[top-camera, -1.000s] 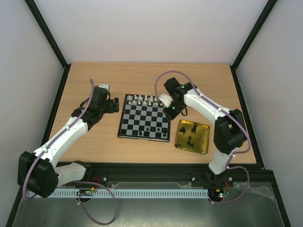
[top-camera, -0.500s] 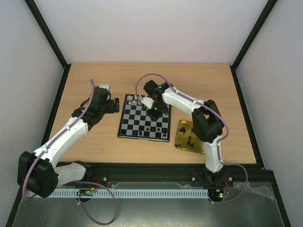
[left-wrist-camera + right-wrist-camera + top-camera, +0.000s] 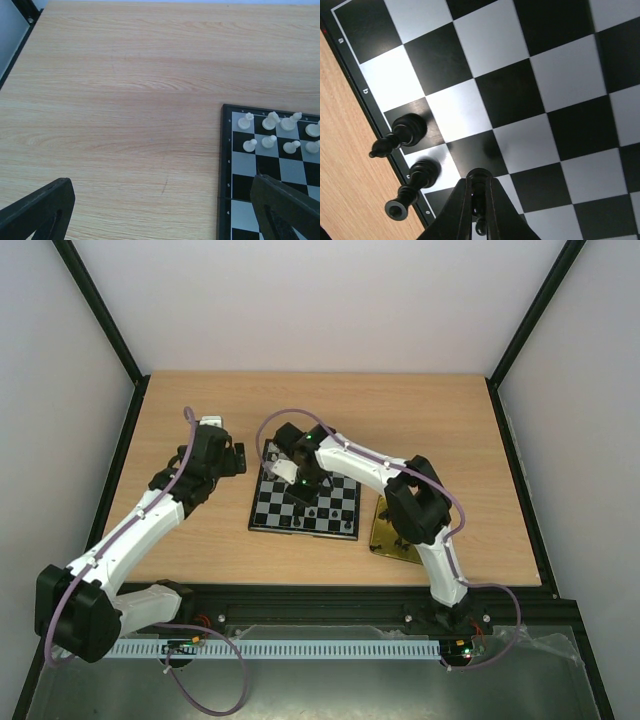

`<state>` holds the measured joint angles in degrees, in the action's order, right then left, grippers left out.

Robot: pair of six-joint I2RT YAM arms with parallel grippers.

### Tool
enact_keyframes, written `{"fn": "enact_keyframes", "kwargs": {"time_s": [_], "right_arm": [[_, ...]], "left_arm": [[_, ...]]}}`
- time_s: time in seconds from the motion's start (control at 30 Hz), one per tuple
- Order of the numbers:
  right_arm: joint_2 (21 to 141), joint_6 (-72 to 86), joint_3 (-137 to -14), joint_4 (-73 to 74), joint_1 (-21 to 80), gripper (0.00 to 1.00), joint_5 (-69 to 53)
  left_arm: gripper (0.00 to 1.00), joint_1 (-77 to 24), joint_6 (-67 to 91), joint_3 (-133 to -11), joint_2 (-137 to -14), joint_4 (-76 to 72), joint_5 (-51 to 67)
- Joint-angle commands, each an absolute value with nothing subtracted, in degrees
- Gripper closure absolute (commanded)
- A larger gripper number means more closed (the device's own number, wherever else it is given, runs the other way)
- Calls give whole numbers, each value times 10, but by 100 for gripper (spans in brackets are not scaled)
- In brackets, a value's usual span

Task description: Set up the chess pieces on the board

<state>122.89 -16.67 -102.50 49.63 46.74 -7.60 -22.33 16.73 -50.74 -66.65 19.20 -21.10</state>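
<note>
The checkered board lies mid-table. My right gripper hangs over its left half. In the right wrist view it is shut on a small black chess piece just above the squares. Two black pieces stand next to the board's rim. My left gripper is open and empty over bare wood left of the board. Its fingers show at the bottom corners of the left wrist view. White pieces stand in two rows at the board's corner.
A gold tray lies right of the board, mostly hidden under my right arm. Black frame rails run along the table's left and right edges. Bare wood lies behind and left of the board.
My right arm has swung left from the tray side across the board to its left half. My left gripper has shifted slightly up and back.
</note>
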Motion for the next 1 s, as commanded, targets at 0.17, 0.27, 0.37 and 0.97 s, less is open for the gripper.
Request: {"fn": "enact_keyframes", "kwargs": {"time_s": [0.17,0.27,0.37,0.97], "right_arm": [[1250,-168,-1037,537,486,96,-80],[1255,-168,-1038,539,487,95,-79],[1259,-166,-1037,535,487,95,-75],[1234,-162,-1037,537,487,76,-85]], "left_arm": [[1,-224,180,-522,-655,194,-249],[1,-224,180,-521,-655,193,-250],[1,-224,180,-521,-655,193,-250],[1,-224,178,-521,-657,192,-245]]}}
